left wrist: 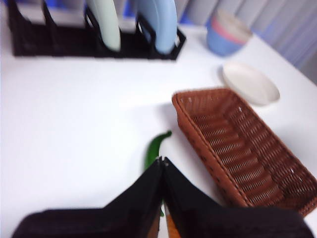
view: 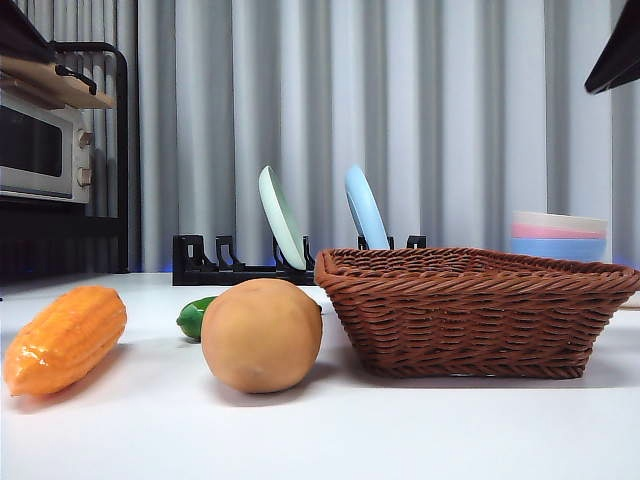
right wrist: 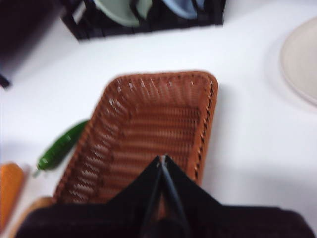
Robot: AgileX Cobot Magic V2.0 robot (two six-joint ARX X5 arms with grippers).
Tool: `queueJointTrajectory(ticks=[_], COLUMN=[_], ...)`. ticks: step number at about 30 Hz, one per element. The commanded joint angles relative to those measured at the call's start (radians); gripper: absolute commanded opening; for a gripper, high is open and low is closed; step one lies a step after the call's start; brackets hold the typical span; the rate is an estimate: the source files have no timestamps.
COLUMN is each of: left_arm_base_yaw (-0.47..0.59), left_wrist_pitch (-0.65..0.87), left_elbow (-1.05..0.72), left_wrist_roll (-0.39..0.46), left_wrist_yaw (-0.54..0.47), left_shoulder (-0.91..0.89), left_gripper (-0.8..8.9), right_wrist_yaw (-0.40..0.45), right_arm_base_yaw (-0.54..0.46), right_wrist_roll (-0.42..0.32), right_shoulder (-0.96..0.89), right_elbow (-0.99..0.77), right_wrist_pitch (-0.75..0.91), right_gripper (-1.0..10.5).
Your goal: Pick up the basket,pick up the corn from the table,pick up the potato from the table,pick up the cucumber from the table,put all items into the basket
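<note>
1. Wicker basket (view: 470, 312), one: empty, resting on the white worktop (view: 400, 430). It serves as landmark for all entries below.
2. Potato (view: 262, 335), one: set on the worktop just beside the basket's long side, apart from it.
3. Cucumber (left wrist: 156, 145), one: laid beside the basket's long side, partly hidden behind the potato in the front view.
4. Corn cob (view: 65, 338), one: placed beyond the potato, farthest from the basket.
5. Right pincer (right wrist: 163, 161): held above the basket, jaws pressed together, nothing gripped.
6. Left pincer (left wrist: 162, 161): held above the cucumber beside the basket, jaws likewise closed and empty.
7. Dish rack (view: 240, 268), one, with two upright plates, behind the basket; stacked bowls (view: 558, 235) and a flat plate (left wrist: 250, 82) past its far end.
8. Risks, as judged: the round potato may be rolled away if nudged; the glossy cucumber may slip from a shallow grip; the light basket may be shoved or tipped by a rim contact.
</note>
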Motion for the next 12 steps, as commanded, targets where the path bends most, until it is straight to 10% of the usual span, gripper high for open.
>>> queueJointTrajectory(ticks=[1, 5, 12], left_arm_base_yaw=[-0.002, -0.008, -0.025], left_wrist_pitch=[-0.023, -0.025, -0.013], left_elbow=[0.034, 0.051, 0.056], left_wrist_roll=[0.042, 0.041, 0.039], left_wrist_yaw=[0.01, 0.008, 0.005], left_shoulder=[0.057, 0.1, 0.109], left_gripper=[0.46, 4.05, 4.07], right_wrist_yaw=[-0.002, -0.001, -0.001], right_arm_base_yaw=[0.0, 0.0, 0.0], right_wrist_roll=[-0.092, -0.092, -0.096], right_shoulder=[0.071, 0.145, 0.326], right_elbow=[0.053, 0.084, 0.137], right_wrist_pitch=[-0.039, -0.042, -0.042], right_gripper=[0.9, 3.0, 3.2])
